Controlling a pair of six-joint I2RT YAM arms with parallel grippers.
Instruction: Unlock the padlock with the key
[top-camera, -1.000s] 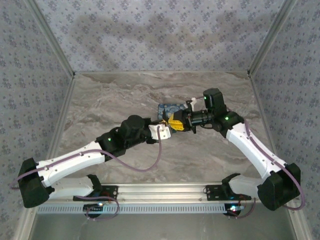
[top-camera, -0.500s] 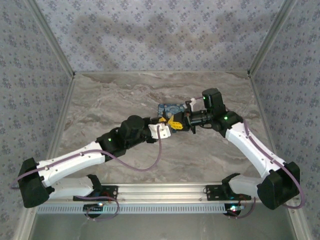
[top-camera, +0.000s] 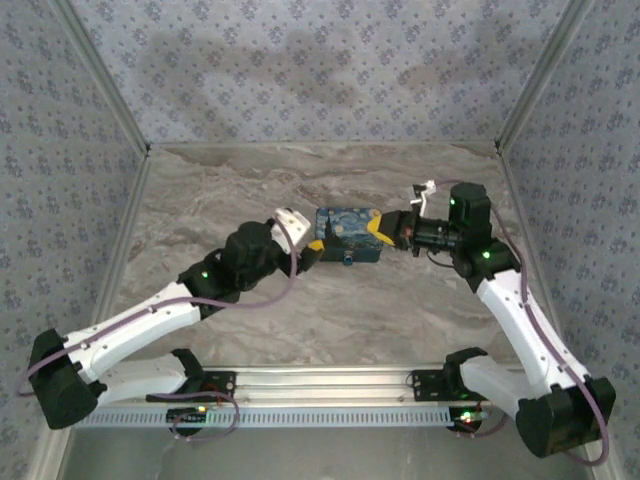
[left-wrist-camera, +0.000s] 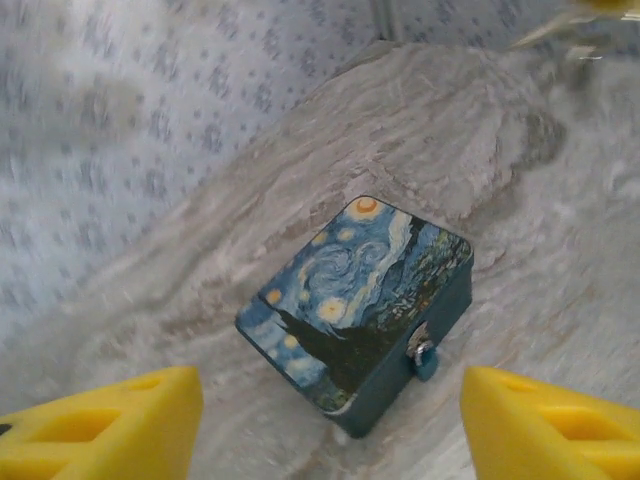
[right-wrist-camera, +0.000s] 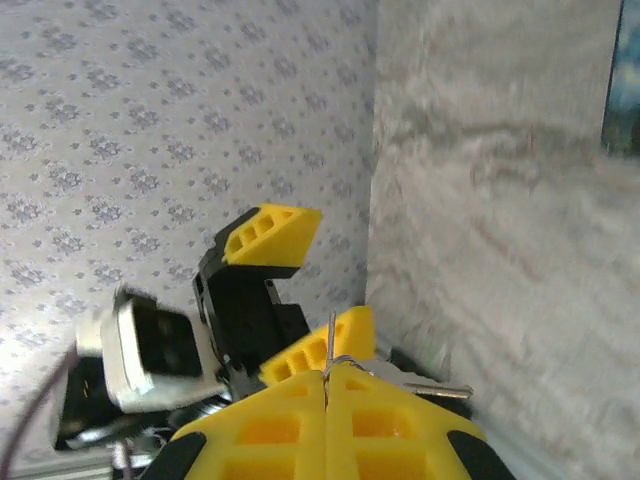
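Note:
The starry-night box (top-camera: 345, 222) lies mid-table, and the tiny dark blue padlock (top-camera: 347, 262) hangs from the hasp on its near side. In the left wrist view the padlock (left-wrist-camera: 425, 360) sits on the box's (left-wrist-camera: 350, 290) teal side wall. My left gripper (left-wrist-camera: 330, 440) is open, its yellow fingers (left-wrist-camera: 100, 430) spread wide in front of the box with nothing between them. My right gripper (right-wrist-camera: 325, 385) is shut on the key (right-wrist-camera: 330, 335), a thin metal blade with a wire ring that sticks out from between the pads. From above, the right gripper (top-camera: 380, 228) hovers at the box's right end and the left gripper (top-camera: 312, 247) at its left.
Patterned walls close the marble table (top-camera: 220, 190) in on three sides, with metal corner posts (top-camera: 525, 85). The right wrist view looks across at the open left gripper (right-wrist-camera: 340, 268) and its arm. Both arm bases sit on the rail (top-camera: 330, 385) at the near edge.
The two grippers were together in front of the box. The left gripper has opened and drawn back to the left. The right gripper has shut and moved right with the key.

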